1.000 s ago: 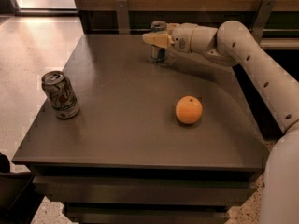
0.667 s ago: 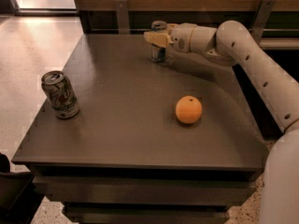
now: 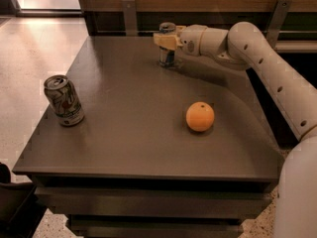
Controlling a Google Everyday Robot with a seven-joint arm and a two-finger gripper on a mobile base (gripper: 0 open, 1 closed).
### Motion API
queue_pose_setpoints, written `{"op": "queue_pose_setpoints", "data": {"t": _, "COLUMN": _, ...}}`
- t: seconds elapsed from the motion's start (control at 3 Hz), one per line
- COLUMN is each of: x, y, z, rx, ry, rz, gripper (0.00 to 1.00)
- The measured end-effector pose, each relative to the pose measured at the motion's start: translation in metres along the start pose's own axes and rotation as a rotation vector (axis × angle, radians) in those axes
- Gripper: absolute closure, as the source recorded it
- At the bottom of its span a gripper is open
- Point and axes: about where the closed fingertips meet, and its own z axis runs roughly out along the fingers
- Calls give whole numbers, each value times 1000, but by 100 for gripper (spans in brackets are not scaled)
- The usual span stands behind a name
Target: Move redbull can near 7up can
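Note:
The redbull can (image 3: 167, 58) stands upright at the far middle of the dark table (image 3: 133, 133); its silver top shows above the gripper. My gripper (image 3: 165, 39) reaches in from the right and its tan fingers are closed around the can's upper part. The can's base looks to rest on the table. The 7up can (image 3: 63, 100), wide, silver-white with green and red marks, stands upright near the table's left edge, far from the redbull can.
An orange (image 3: 200, 116) lies on the table right of centre. A wooden wall with metal brackets (image 3: 130, 16) runs behind the table. The floor (image 3: 29, 53) shows to the left.

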Motion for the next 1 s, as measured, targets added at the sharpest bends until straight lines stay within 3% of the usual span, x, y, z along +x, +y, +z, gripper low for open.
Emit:
{"op": "queue_pose_setpoints", "data": {"t": 0.33, "x": -1, "y": 2, "z": 1, "rx": -6, "ry": 2, "rz": 0, "gripper": 100}}
{"op": "queue_pose_setpoints", "data": {"t": 1.0, "x": -21, "y": 35, "z": -15, "rx": -23, "ry": 20, "rz": -24, "gripper": 100}}
